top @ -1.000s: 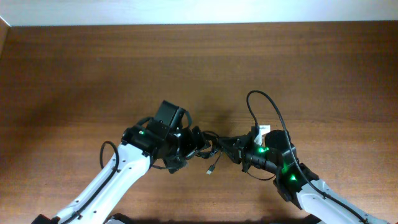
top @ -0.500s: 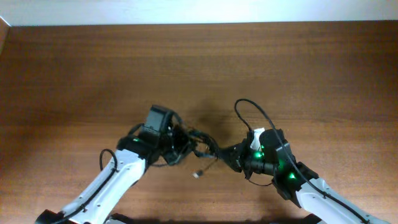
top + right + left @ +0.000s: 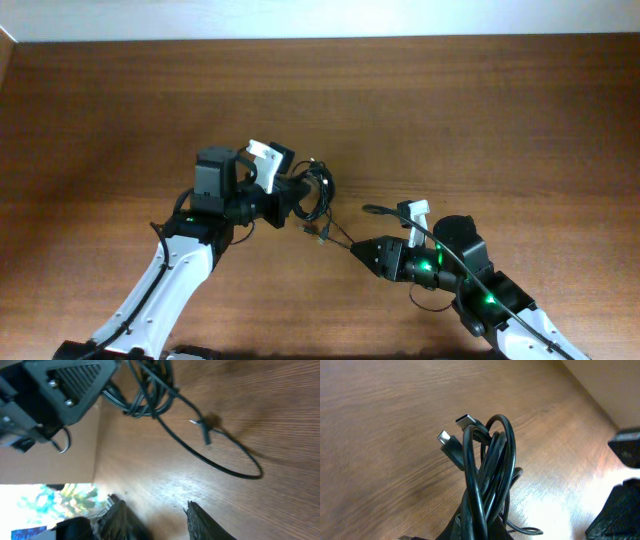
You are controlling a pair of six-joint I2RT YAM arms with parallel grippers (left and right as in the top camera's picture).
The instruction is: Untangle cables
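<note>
The cables (image 3: pixel 318 193) are thin black cords knotted into one small bundle, and my left gripper (image 3: pixel 298 195) is shut on it just left of the table's middle. In the left wrist view the bundle (image 3: pixel 489 467) rises upright out of my gripper (image 3: pixel 482 529), with two small plug ends (image 3: pixel 462 421) at its top. One loose strand (image 3: pixel 335 233) trails from the bundle down toward my right gripper (image 3: pixel 362 252). In the right wrist view that strand (image 3: pixel 220 462) hangs as a loop above the wood ahead of my right gripper (image 3: pixel 157 516), which is open with nothing between its fingers (image 3: pixel 202 521).
The brown wooden table (image 3: pixel 480 110) runs to a pale wall along its far edge. Thicker black cables (image 3: pixel 440 250) arc over the right arm. The left arm's wrist housing (image 3: pixel 65 387) shows at the top left of the right wrist view.
My left gripper has shut on the bundle and carried it up and away from the near edge. My right gripper has let go, opened and drawn back toward the near edge.
</note>
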